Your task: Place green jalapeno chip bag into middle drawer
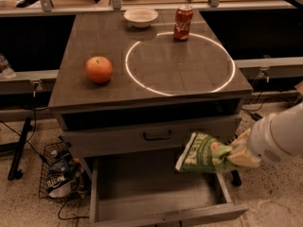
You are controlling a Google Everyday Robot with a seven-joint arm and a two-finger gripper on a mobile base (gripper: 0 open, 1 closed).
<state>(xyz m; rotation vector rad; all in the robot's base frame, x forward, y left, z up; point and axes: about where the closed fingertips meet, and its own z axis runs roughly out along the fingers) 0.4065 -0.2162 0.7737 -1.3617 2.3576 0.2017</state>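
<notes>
The green jalapeno chip bag (202, 152) was a crinkled light-green foil pack with white lettering and darker green patches, lying on its side in the air with its left end flared. It hung above the right part of the middle drawer (156, 189), clear of the drawer's floor and just inside its right wall. The gripper (233, 154) came in from the drawer's right, its pale fingers pinching the bag's right end; the white arm (279, 136) ran off to the right behind it.

The middle drawer stood pulled out, its low side walls and front lip framing a plain grey floor. Most of that floor lay open to the left of the bag and below it. Directly above the drawer's back sat the grey drawer front (151, 137) with a dark loop handle (157, 135), shut, just left of the bag's upper corner.

Higher above the drawer was the dark cabinet top (85, 98), marked with a bright ring (180, 63). A red-orange apple (99, 69) sat left of the ring, a red can (183, 22) at its far edge and a white bowl (141, 17) beside that. Left of the drawer, a wire basket (59, 173) rested on the speckled floor (274, 207).
</notes>
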